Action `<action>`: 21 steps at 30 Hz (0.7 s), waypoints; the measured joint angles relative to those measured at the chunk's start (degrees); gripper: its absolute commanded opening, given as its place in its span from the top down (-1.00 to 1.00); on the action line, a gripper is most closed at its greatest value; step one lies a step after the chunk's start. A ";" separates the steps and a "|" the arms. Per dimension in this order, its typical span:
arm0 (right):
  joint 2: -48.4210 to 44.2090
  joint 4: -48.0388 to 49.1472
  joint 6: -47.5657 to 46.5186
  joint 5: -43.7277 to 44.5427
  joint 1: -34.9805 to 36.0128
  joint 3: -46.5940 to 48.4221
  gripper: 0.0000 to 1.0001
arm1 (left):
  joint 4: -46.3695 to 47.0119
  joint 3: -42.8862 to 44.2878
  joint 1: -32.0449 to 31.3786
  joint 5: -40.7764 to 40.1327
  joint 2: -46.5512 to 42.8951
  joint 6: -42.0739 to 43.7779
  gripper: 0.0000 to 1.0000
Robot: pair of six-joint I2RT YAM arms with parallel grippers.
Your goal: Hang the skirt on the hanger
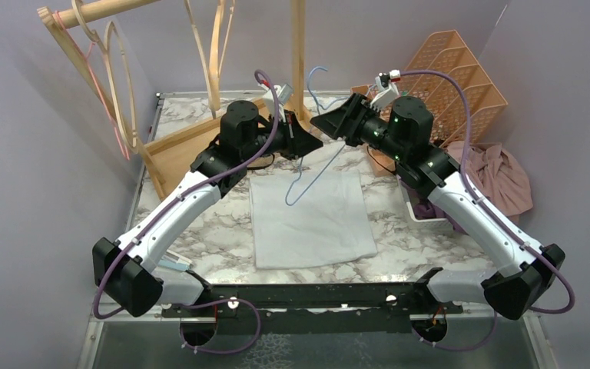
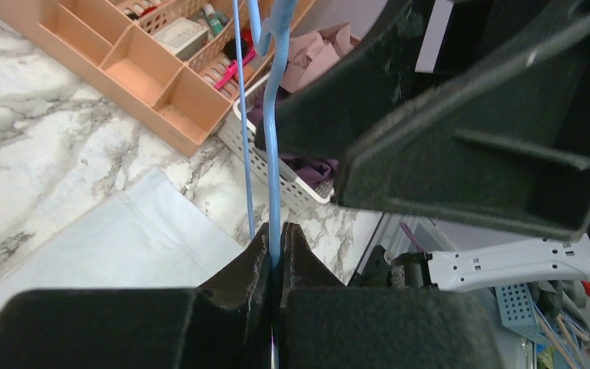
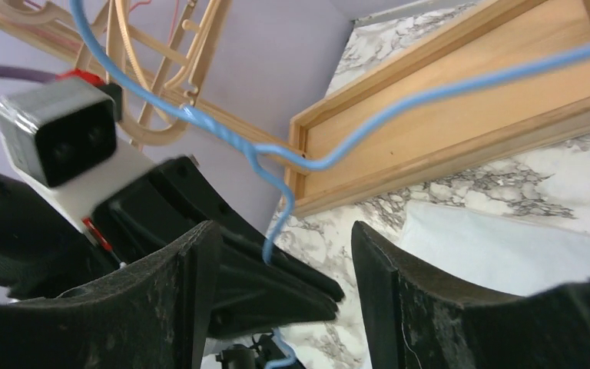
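A pale white skirt lies flat on the marble table. Above its far edge hangs a blue wire hanger, hook upward. My left gripper is shut on the hanger's wire; the left wrist view shows the wire pinched between the closed jaws, with the skirt below. My right gripper faces the left one, open. In the right wrist view its gripper stands wide on either side of the hanger without touching it. The skirt shows to the right.
A wooden rack with a tray base stands at the back left. An orange organizer, a white basket and a pink cloth crowd the right side. Purple walls close in all around.
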 measured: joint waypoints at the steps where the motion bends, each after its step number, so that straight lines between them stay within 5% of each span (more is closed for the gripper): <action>1: 0.42 0.46 0.57 -0.11 0.00 0.00 -0.27 | 0.74 -1.11 -0.42 -0.02 -0.13 -0.35 1.00; 8: 2.58 4.85 3.96 -2.10 0.00 -0.07 0.14 | 3.10 -5.03 -1.42 -0.09 -1.49 -2.29 1.00; 13: 4.28 5.68 6.19 -3.13 0.00 -0.44 0.63 | 4.31 -5.42 -1.44 -0.74 -3.13 -2.60 0.99; 16: 4.61 7.04 7.58 -4.09 0.02 -0.85 0.96 | 4.17 -5.79 -1.44 -1.18 -3.48 -2.69 0.58; 21: 4.63 7.41 7.04 -4.68 0.04 -1.03 0.98 | 4.22 -6.01 -1.44 -1.97 -4.17 -2.64 -0.25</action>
